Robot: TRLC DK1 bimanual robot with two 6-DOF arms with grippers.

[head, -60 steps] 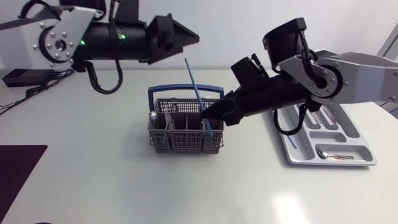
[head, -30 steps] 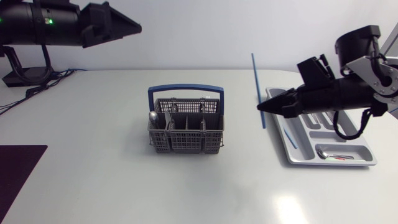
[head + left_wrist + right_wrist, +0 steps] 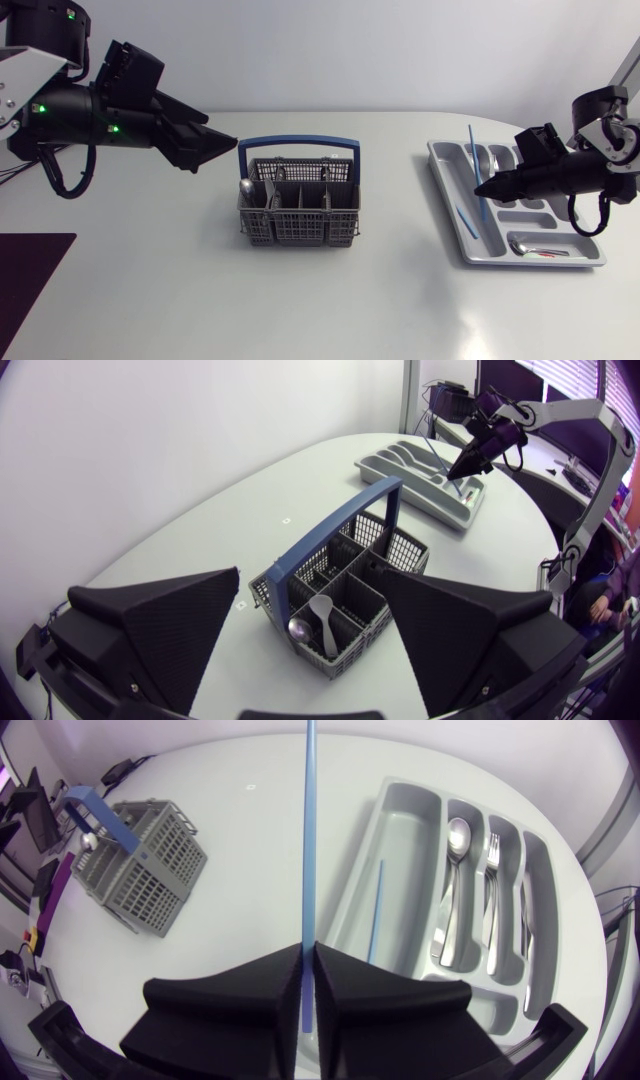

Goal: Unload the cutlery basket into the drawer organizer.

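Update on the unloading: right gripper [image 3: 308, 948] has its fingers pinched tight on the lower end of the blue stick [image 3: 309, 840], the rest poking straight out ahead; a second ago that stick was only just coming up out of the basket, now it's been carried right across and hangs over the long slot of the drawer organizer [image 3: 400, 840], where a matching stick [image 3: 374, 910] already lies, with a fork [image 3: 492, 850] a couple of slots over; I'd say it just needs lowering in beside its twin; further off, the basket [image 3: 298, 212] sits mid-table with a spoon [image 3: 246, 187] left in one end compartment; beyond it the left gripper [image 3: 222, 146] has swung back toward the basket, fingers spread wide, holding nothing; probably lining up the next pick, so partly done, not finished
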